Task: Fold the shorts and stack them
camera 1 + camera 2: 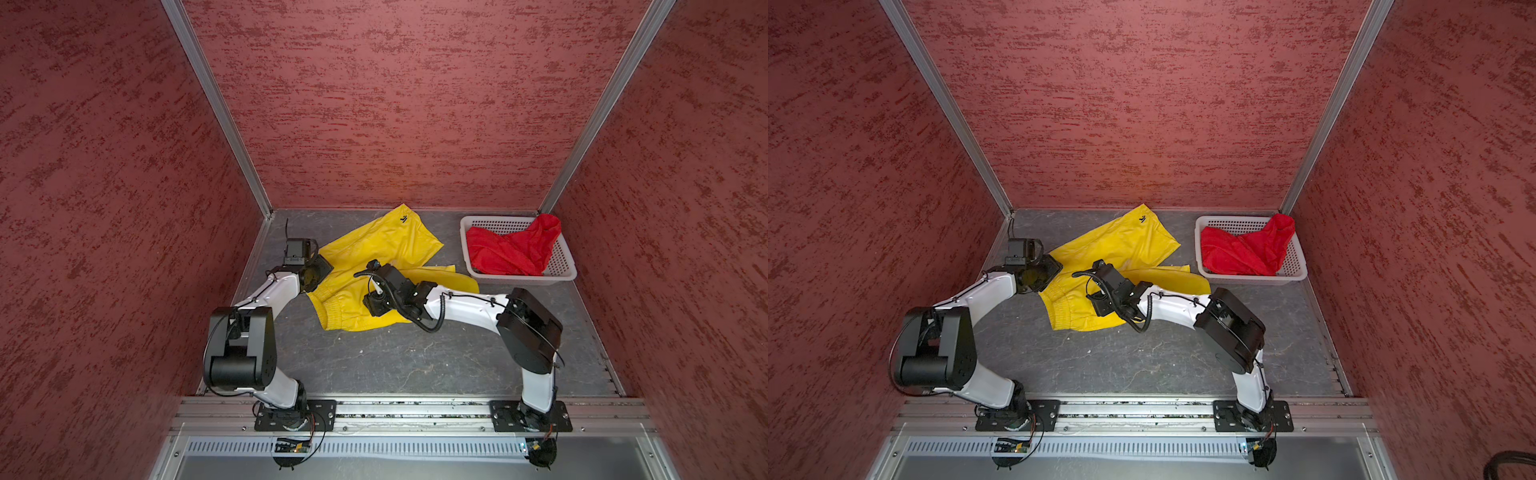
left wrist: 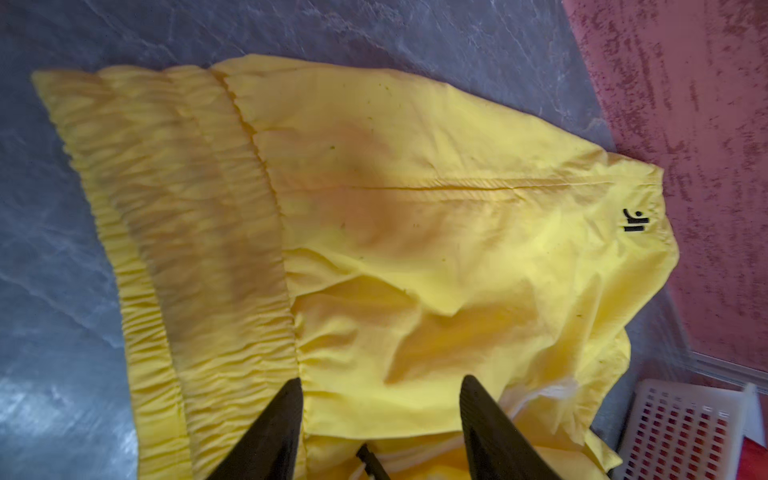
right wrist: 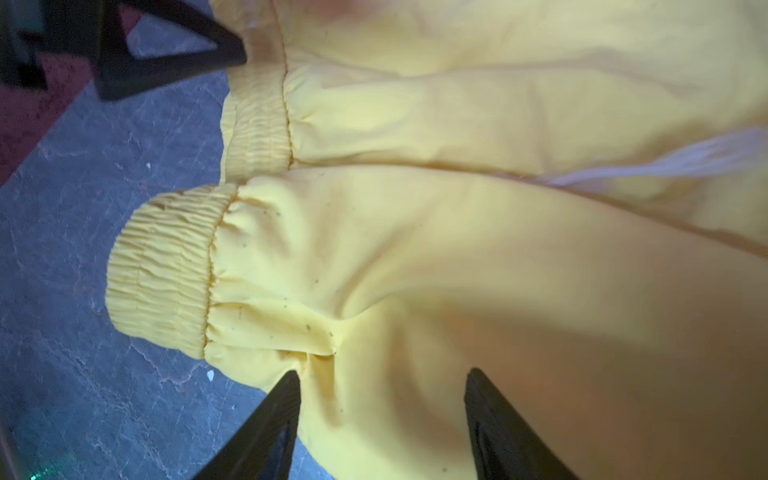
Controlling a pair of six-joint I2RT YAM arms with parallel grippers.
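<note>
On the left, the left arm (image 1: 266, 291) reached in over the grey table (image 1: 374, 357), and its wrist view showed the left gripper (image 2: 381, 380) with jaws spread well apart, nothing clamped between them, poised at the gathered waistband (image 2: 199, 249) of the yellow shorts (image 1: 374, 249). Those shorts lay rumpled and partly spread on the table's middle, toward the back wall, the waistband at the near end and the leg with the small dark logo (image 1: 403, 218) pointing to the rear. One leg was folded out sideways toward the right. Over the waistband's right part hung the right gripper (image 3: 382, 372), its jaws likewise standing wide, with loose yellow cloth below them and none pinched. A black finger (image 3: 166, 54) of the left gripper showed at the waistband's far end in the right wrist view. Farther right, in the rear corner, sat the white basket (image 1: 561, 270), right next to the yellow pair, with the red shorts (image 1: 507, 249) crumpled inside it, one part draped up over the back rim.
</note>
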